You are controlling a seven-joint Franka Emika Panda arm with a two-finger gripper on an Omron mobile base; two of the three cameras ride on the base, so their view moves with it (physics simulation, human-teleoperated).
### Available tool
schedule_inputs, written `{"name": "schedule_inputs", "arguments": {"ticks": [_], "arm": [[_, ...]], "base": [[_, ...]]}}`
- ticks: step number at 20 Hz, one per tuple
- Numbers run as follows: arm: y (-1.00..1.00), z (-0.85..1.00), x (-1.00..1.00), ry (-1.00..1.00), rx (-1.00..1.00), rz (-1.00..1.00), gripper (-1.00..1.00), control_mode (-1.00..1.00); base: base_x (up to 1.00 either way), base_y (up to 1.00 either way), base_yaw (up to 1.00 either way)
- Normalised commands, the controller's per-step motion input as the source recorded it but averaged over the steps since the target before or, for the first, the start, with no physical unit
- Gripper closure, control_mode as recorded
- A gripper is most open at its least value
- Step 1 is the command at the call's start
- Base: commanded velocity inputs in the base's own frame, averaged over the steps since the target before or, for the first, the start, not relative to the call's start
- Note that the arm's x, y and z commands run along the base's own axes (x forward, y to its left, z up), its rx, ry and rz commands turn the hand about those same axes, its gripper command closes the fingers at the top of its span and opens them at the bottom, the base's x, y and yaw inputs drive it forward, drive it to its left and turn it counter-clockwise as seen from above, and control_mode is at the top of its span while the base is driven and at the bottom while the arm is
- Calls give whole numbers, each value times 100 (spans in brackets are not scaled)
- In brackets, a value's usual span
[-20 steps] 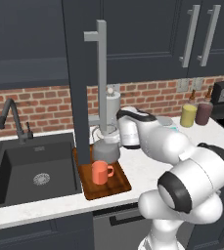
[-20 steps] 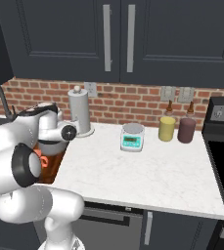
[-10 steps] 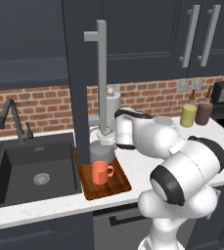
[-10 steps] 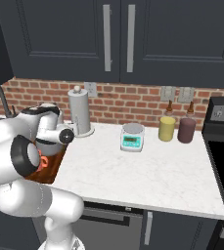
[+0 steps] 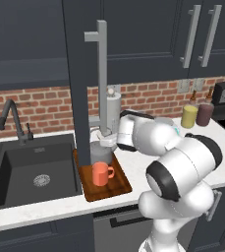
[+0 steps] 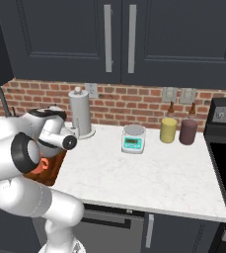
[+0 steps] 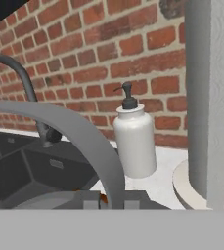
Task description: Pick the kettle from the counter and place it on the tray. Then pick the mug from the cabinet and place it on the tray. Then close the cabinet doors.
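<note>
Over the wooden tray (image 5: 118,185) at the sink end of the table (image 6: 149,178) is where I have the arm, folded back with its wrist low beside the open cabinet door (image 5: 79,74). I cannot see the fingers themselves in either base view, so I cannot tell whether they are spread or pressed together. From the hand camera, the kettle (image 7: 55,197) sits directly under the fingers, its thin grey arched handle (image 7: 79,129) sweeping across close in front of the lens. In my left base view the kettle (image 5: 100,152) stands on the back half of the tray, just below the wrist. The orange-red mug (image 5: 102,173) stands upright on the front half of the same tray, just in front of the kettle, handle turned toward the arm. Ahead of the fingers, a white soap dispenser (image 7: 134,140) with a dark pump stands against the brick wall, with the black sink (image 5: 30,174) and its dark faucet (image 5: 12,118) off to that side. The paper-towel roll (image 6: 80,112) stands upright just past the wrist, filling the right edge of my hand camera. Farther along the table, well apart from the fingers, I see a small digital scale (image 6: 133,139), a yellow condiment bottle and a maroon condiment bottle. The cabinet door hangs open, its long silver bar handle (image 5: 102,81) rising right above the kettle.
</note>
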Motion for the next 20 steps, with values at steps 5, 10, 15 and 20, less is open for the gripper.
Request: {"name": "schedule_inputs", "arguments": {"ticks": [5, 10, 15, 20], "arm": [[0, -8, 4, 0, 3, 0, 100, -100], [0, -6, 0, 0, 0, 0, 100, -100], [0, -9, 0, 0, 0, 0, 100, -100], [7, -8, 0, 0, -4, 0, 100, -100]], "base": [[0, 0, 0], [0, 0, 0], [0, 0, 0], [0, 0, 0]]}}
